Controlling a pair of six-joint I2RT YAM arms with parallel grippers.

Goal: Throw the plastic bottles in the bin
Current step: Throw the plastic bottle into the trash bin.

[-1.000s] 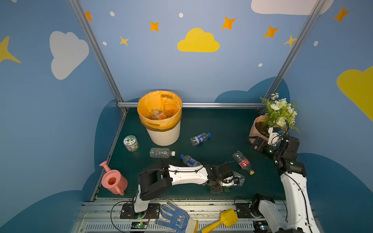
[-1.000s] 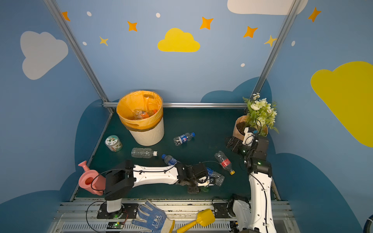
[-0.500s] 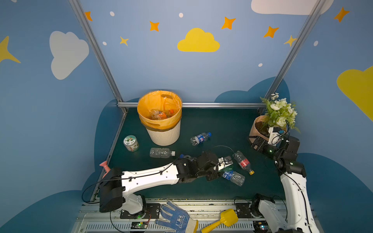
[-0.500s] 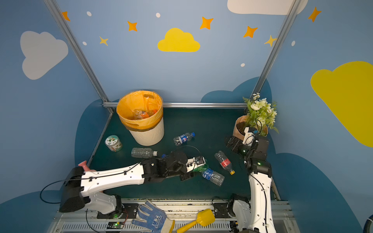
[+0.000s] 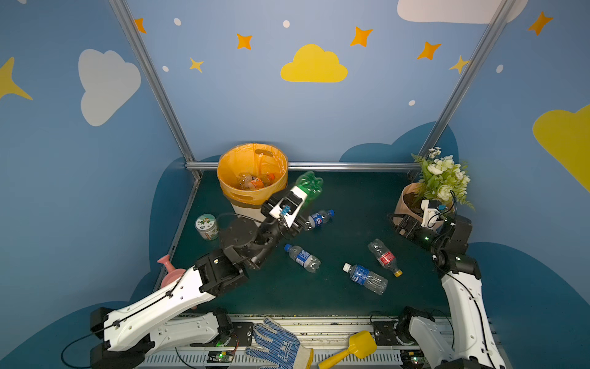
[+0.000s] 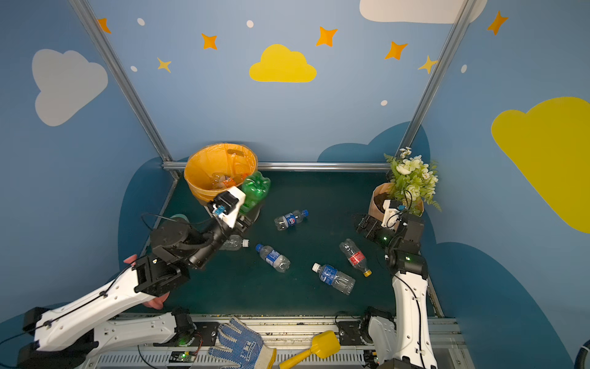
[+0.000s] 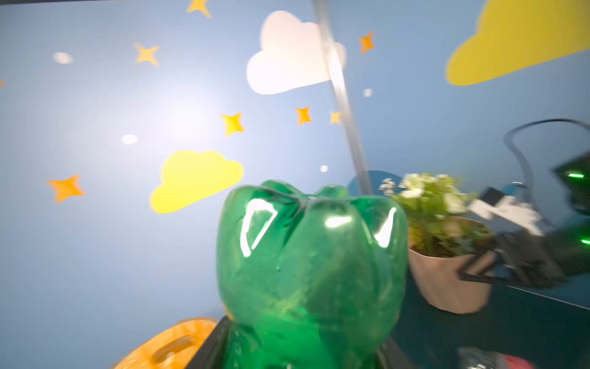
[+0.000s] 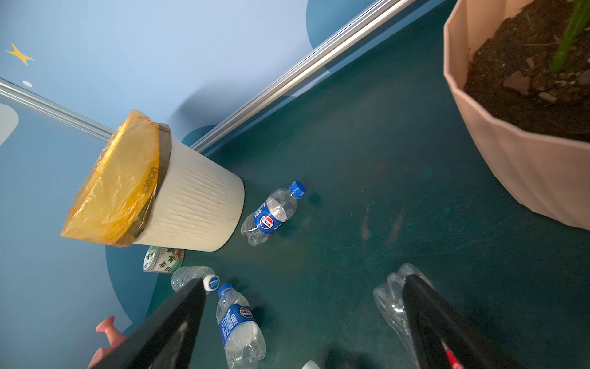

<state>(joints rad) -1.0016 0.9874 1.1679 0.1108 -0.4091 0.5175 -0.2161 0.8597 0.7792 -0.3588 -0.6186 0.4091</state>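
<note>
In the left wrist view I saw the green bottle (image 7: 311, 271), base outward; in both top views the left gripper (image 5: 299, 195) was clamped on it, arm stretched up beside the bin (image 5: 223, 182) at centre frame. The right gripper (image 8: 305, 282) gaped wide, holding nothing, low by the flower pot (image 5: 404, 204) at right

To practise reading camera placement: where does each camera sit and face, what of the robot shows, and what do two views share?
Top views: high at the front, looking down on the table; left arm and right arm show.
Left wrist: on the left arm, facing the wall; left end effector shut on the green bottle.
Right wrist: on the right arm, facing the bin across the table; right end effector open.
Shared: both wrist views show the flower pot.
</note>
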